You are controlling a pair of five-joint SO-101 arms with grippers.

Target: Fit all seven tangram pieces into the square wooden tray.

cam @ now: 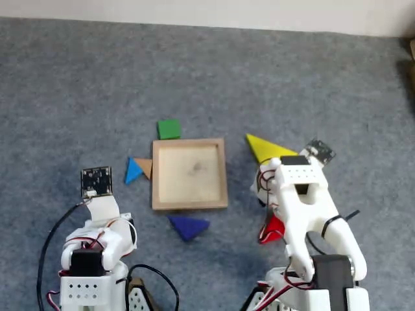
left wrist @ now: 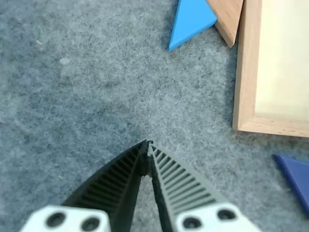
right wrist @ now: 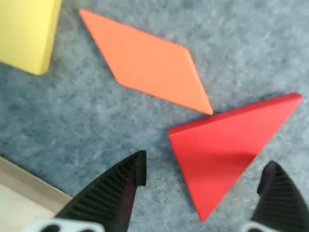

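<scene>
The square wooden tray (cam: 222, 175) sits on the grey carpet (cam: 97, 84), and every piece I can see lies outside it. A green square block (cam: 169, 129) is just beyond the tray's far edge. On the tray's left side, a tan wooden triangle (cam: 145, 168) lies just beside the rim, with a light blue triangle (cam: 133, 171) against it. A dark blue triangle (cam: 188, 227) lies just off the near edge. To the tray's right I see a yellow triangle (cam: 266, 149), an orange parallelogram (right wrist: 147, 65) and a red triangle (right wrist: 227, 140). My right gripper (right wrist: 205, 162) hangs over the red triangle, fingers spread wide. My left gripper (left wrist: 147, 144) is closed on nothing, over carpet near the tray's near-left corner.
</scene>
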